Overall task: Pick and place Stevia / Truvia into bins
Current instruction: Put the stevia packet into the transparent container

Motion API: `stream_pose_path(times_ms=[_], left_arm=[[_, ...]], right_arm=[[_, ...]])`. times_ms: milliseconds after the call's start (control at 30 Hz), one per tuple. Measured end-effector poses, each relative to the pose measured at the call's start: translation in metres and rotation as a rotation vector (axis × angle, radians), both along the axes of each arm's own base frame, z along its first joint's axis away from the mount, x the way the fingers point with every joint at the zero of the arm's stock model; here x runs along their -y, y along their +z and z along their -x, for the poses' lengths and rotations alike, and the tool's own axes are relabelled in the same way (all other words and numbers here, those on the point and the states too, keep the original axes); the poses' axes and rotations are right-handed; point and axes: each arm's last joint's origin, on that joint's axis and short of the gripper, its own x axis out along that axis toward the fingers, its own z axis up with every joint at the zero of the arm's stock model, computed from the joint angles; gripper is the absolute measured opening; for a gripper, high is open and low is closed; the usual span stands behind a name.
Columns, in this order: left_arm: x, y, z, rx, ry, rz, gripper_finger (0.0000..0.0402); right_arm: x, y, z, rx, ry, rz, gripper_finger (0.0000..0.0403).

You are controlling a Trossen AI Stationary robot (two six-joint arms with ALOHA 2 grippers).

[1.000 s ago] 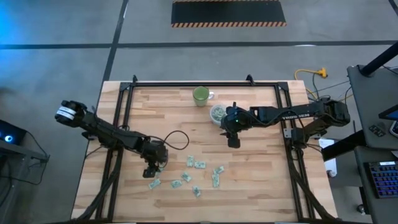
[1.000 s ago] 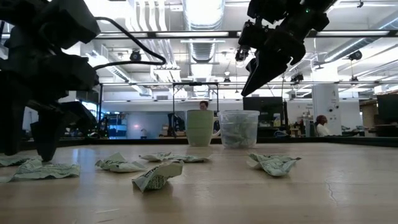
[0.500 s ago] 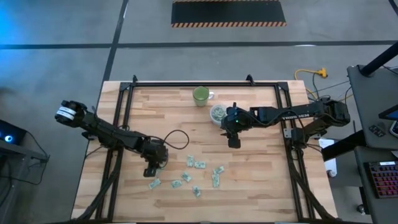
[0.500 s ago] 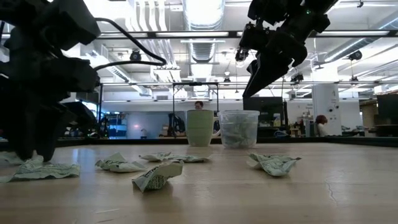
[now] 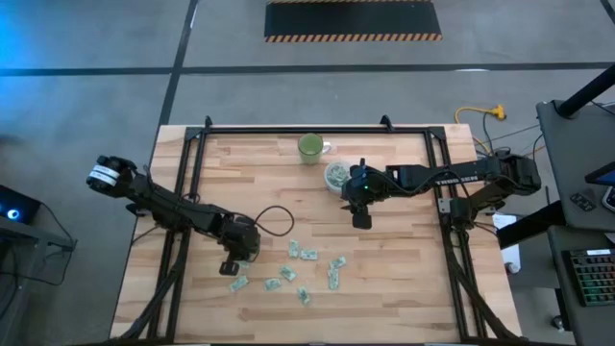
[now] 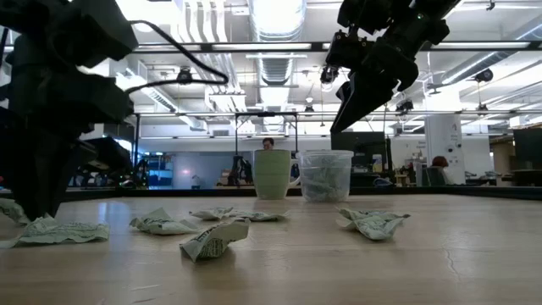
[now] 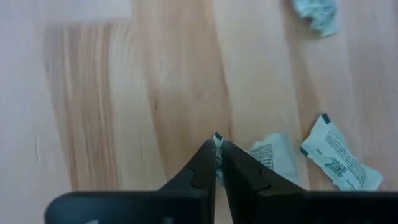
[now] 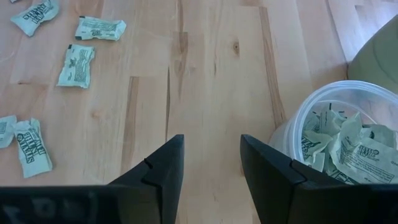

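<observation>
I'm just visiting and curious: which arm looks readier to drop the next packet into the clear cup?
Left. Its claw is shut on a Truvia sachet at the table. The right claw hangs open and empty beside the clear cup.

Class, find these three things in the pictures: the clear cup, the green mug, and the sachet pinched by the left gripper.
clear cup (image 8: pixel 336 134): right wrist view, on its translucent rim.
green mug (image 6: pixel 272 174): low view, middle of its wall.
sachet in the left gripper (image 7: pixel 217 136): left wrist view, corner showing above the shut fingertips.

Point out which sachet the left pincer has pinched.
The sachet nipped edge-on between the shut left pincer tips, only its corner showing. The other sachets nearby lie flat on the table, untouched.
</observation>
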Motion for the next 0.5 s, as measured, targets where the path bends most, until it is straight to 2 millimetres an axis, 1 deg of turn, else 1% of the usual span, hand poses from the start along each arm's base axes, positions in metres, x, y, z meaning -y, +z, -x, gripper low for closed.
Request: stream_pose_path(times_ms=[100, 233, 333, 500], left_arm=[[0.001, 0.007, -0.007, 0.063, -0.047, -0.037, 0.0002], [0.001, 0.017, -0.016, 0.146, -0.067, -0.136, 0.0001], [0.001, 0.024, -0.022, 0.221, -0.091, -0.232, 0.0001], [-0.001, 0.036, -0.035, 0.421, -0.124, -0.443, 0.0]], right_arm=[[0.0, 0.0, 0.0, 0.001, 0.0, 0.0, 0.0148], [0.0, 0.0, 0.0, 0.002, 0.0, 0.0, 0.0148], [0.0, 0.0, 0.0, 0.002, 0.0, 0.0, 0.0148], [0.0, 0.001, -0.001, 0.007, 0.009, 0.012, 0.0148]])
